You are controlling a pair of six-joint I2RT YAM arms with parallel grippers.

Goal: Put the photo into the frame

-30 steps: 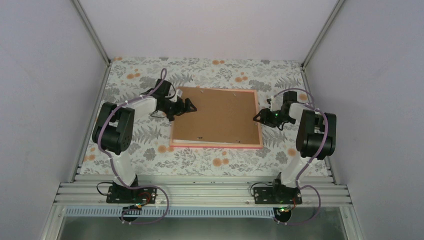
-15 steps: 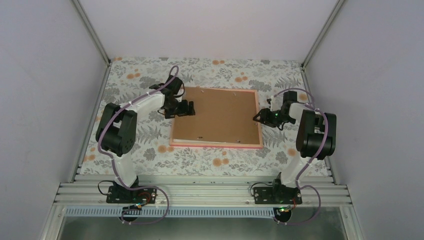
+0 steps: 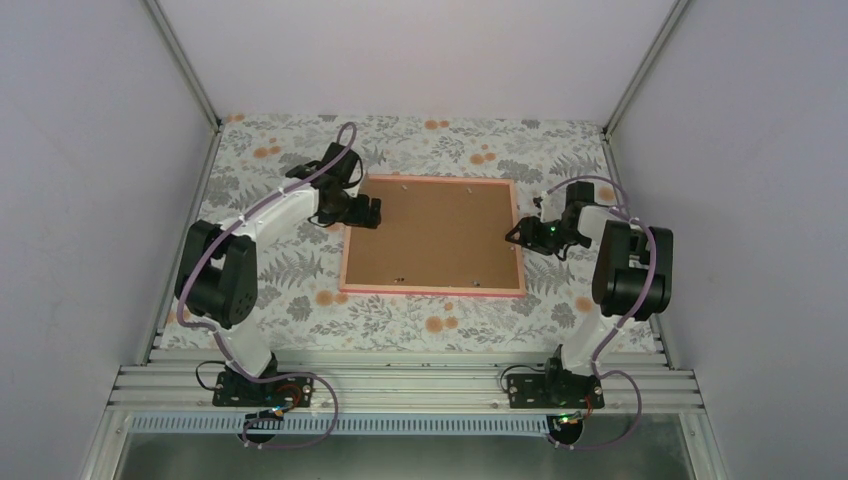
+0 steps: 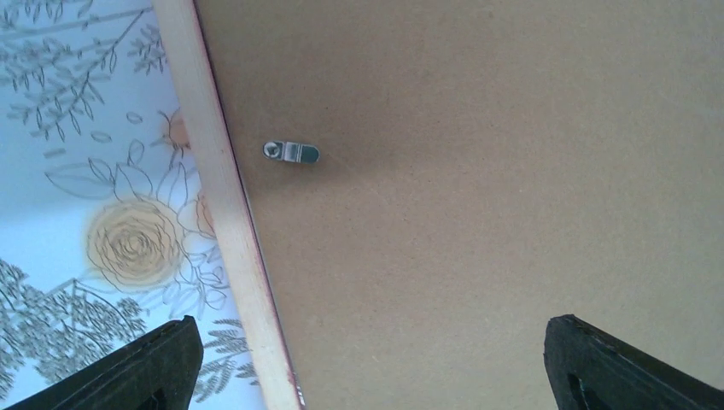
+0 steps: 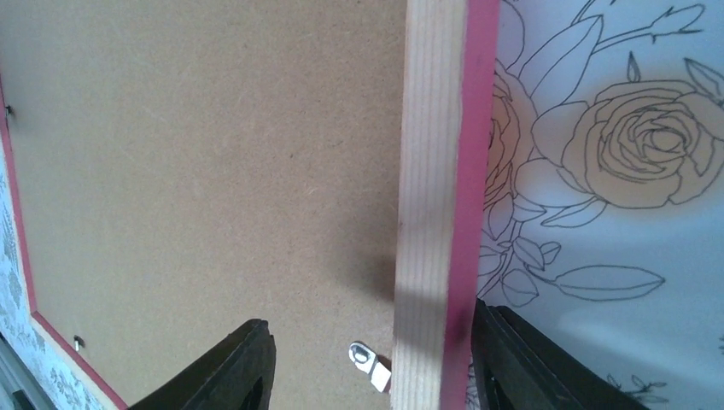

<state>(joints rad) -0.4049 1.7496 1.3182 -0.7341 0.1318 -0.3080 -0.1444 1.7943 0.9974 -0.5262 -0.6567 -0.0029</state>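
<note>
The frame [image 3: 432, 291] lies back-up on the flowered table, a brown backing board [image 3: 435, 235] filling it. The photo is hidden. My left gripper [image 3: 370, 212] hovers open over the frame's left rail [image 4: 226, 222] near the far corner, its fingers [image 4: 162, 367] wide apart, one over the table and one over the board [image 4: 478, 196]. My right gripper [image 3: 515, 236] is open astride the right rail [image 5: 435, 171], one finger over the board and one by the pink outer side, with nothing clamped.
Small metal turn clips sit on the board: one by the left rail [image 4: 291, 152], one by the right rail [image 5: 369, 363]. The flowered tablecloth [image 3: 300, 270] surrounds the frame. Grey walls and metal posts close in both sides and the back.
My left gripper has pulled back from over the board's left part toward the frame's far-left corner. The right arm has stayed at the right rail.
</note>
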